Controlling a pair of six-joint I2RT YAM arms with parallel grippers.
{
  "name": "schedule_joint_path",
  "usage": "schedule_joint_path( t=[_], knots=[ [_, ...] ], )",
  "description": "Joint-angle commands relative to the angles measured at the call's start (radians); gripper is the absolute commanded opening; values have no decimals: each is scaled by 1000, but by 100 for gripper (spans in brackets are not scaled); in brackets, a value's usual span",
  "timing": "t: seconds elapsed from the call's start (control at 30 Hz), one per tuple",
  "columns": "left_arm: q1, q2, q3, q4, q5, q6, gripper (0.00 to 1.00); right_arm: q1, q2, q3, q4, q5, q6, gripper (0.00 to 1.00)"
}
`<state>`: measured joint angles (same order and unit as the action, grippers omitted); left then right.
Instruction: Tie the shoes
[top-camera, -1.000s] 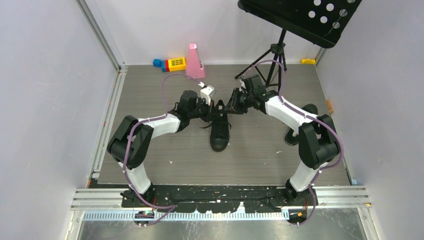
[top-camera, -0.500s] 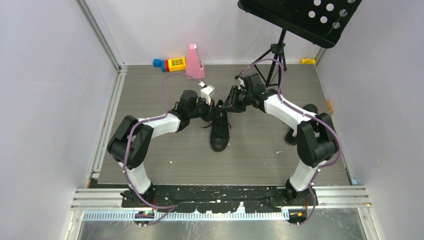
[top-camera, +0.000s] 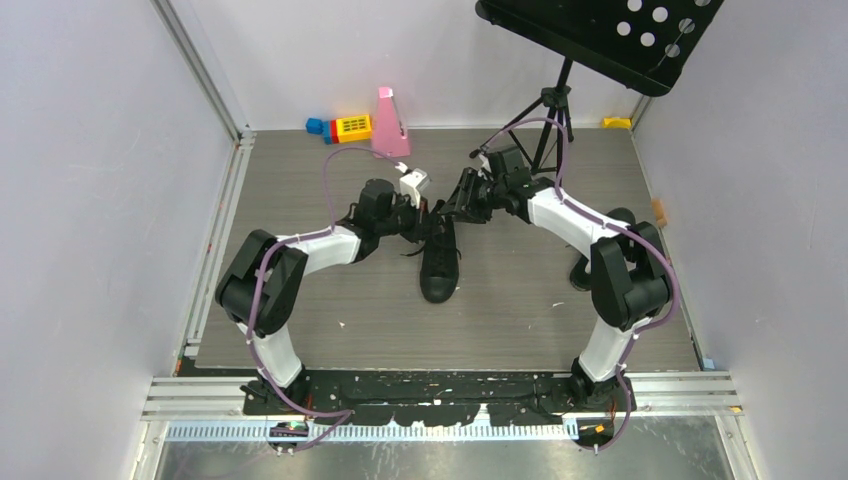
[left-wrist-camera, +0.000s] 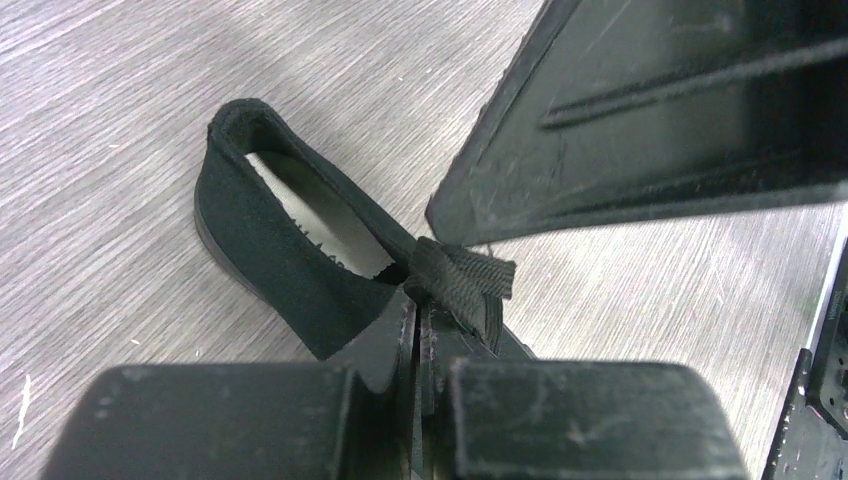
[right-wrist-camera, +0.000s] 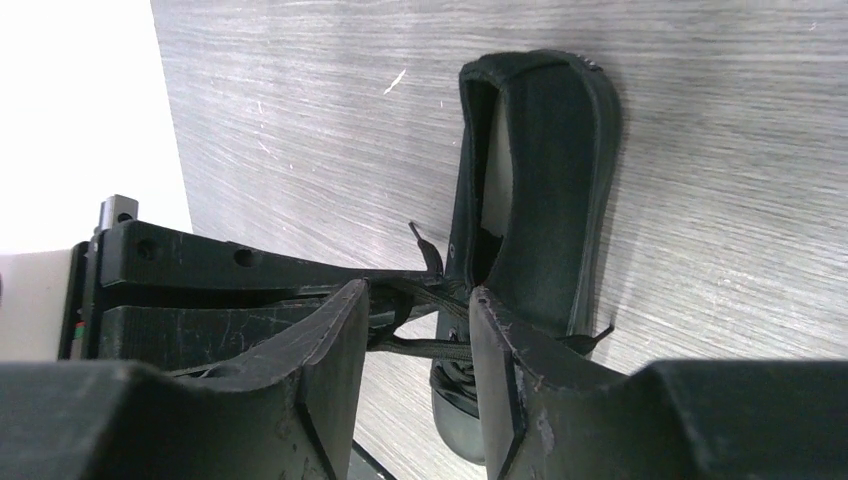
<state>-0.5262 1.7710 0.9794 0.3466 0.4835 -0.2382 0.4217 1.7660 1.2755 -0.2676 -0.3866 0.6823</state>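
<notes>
Black sneaker (top-camera: 440, 272) between both pincers, left pincer (left-wrist-camera: 418, 325) pinching its lace (left-wrist-camera: 462, 278); right pincer (right-wrist-camera: 416, 305) spread just beside

Bright even overhead light in the top view, faint soft shadows on the grey tabletop (top-camera: 300, 300), wrist views dimmer, left fingers (left-wrist-camera: 220, 420) dark and blurred up close, blown-out white patch up-left of the right fingers (right-wrist-camera: 320, 350)

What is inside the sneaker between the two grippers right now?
Only its pale insole shows through the heel opening of the sneaker; nothing else is visible there. Further toward the toe, the inside is covered by the laces and upper.
</notes>
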Motion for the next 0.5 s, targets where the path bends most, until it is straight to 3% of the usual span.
schedule_joint_path(
  t=[0.0,0.17,0.47],
  knots=[
    [13,8,36,22,23,-27,0,-22,-47,7,60,-17,26,45],
    [28,16,42,15,38,-46,0,-40,-66,-17,73,-18,33,44],
    [28,22,53,7,56,-47,0,-55,-105,-90,206,-165,-17,58]
  ],
)
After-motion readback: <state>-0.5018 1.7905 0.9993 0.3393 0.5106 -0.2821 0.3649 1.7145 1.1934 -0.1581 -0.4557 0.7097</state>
